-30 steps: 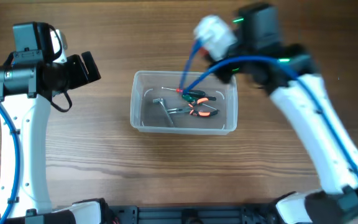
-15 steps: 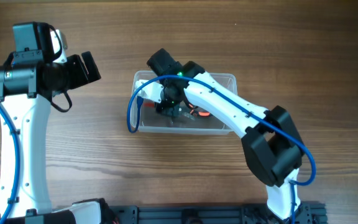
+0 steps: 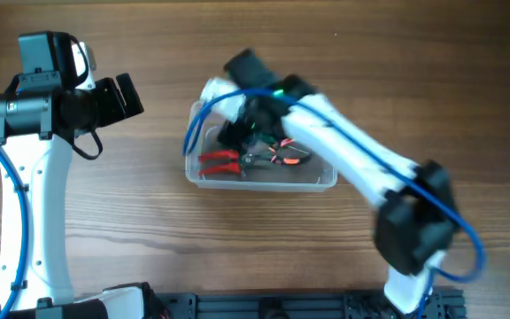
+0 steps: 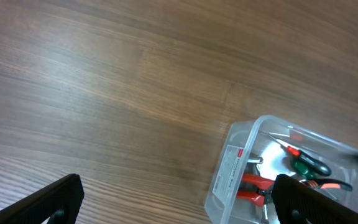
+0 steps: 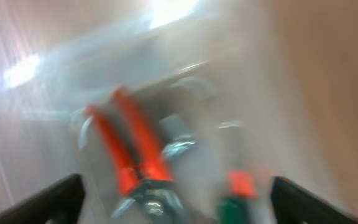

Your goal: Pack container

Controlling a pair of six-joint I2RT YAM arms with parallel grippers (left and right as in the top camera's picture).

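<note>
The clear container [image 3: 264,184] stands mid-table, with tools lying in it. Red-handled pliers [image 3: 221,161] lie at its left end, beside orange-and-black pliers [image 3: 289,156]. My right gripper [image 3: 240,131] hovers over the container's back left part, blurred. In the right wrist view it [image 5: 176,208] is open just above the red-handled pliers [image 5: 135,149] and a green-handled tool [image 5: 232,211], with nothing between its fingers. My left gripper [image 3: 134,97] hangs open over bare table to the left. Its wrist view shows the gripper [image 4: 179,205], the container [image 4: 232,168] and the red pliers [image 4: 253,183].
The table is brown wood. The right arm [image 3: 352,168] stretches diagonally from the front right across the container's right half. The left arm [image 3: 34,195] stands along the left edge. A white label [image 4: 229,163] is stuck to the container's end wall.
My right arm swung from the back right down into the container and its jaws went from shut to open. Red-handled pliers now lie in the container's left end. The left arm is unmoved.
</note>
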